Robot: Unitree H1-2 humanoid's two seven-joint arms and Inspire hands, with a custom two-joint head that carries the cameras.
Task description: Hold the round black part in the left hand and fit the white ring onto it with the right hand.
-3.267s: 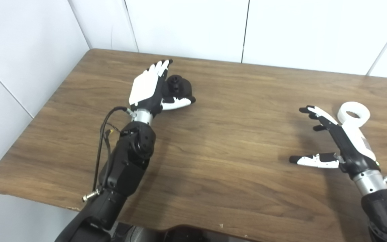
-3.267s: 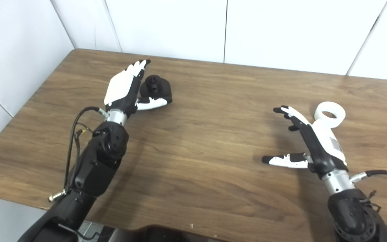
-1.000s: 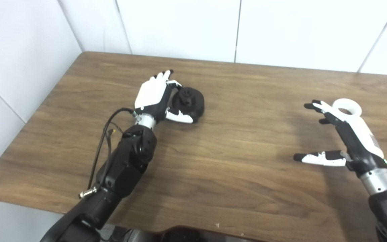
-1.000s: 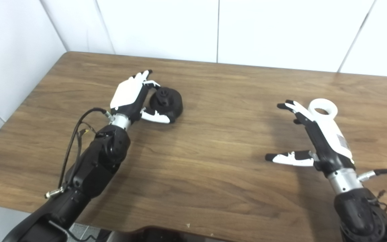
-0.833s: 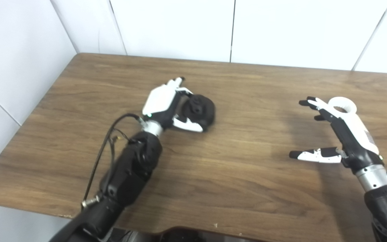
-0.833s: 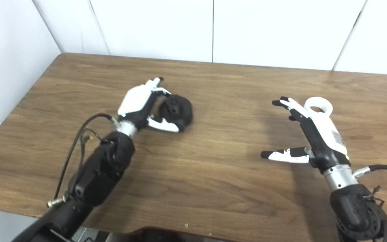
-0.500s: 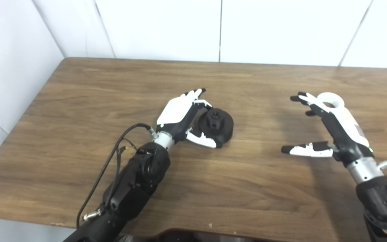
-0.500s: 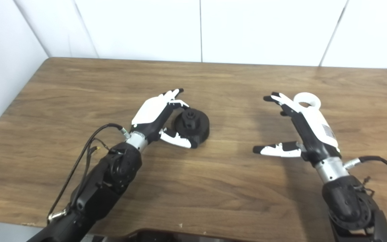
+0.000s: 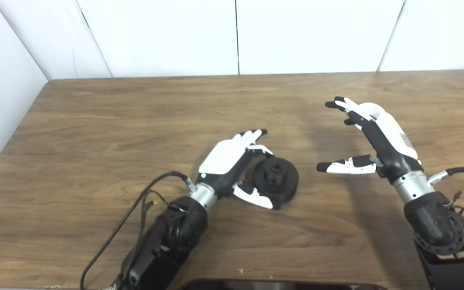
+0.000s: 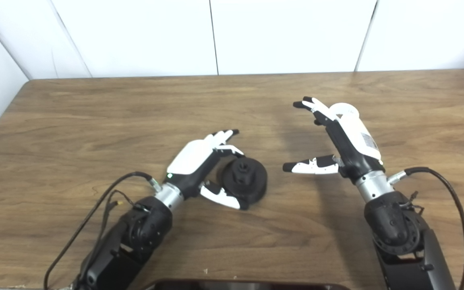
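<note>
The round black part [image 9: 277, 180], with a small hub on top, sits near the middle of the wooden table [image 9: 95, 121]. My left hand [image 9: 228, 159] cups it from the left: one finger curls over its top, the thumb presses its front edge, and the other fingers stay straight. My right hand [image 9: 381, 135] hovers open to the right, fingers spread and thumb pointing left, with nothing in it. The white ring [image 10: 346, 108] lies just behind that hand, and the fingers mostly hide it.
White wall panels [image 9: 236, 36] close off the table at the back and on the left. A black cable [image 9: 135, 205] loops from the left forearm, and another [image 10: 445, 193] from the right wrist. A dark object [image 9: 280, 284] shows at the near edge.
The camera has swung right. My left hand has carried the black part from the far left toward the table's middle and nearer. The open right hand now covers more of the ring.
</note>
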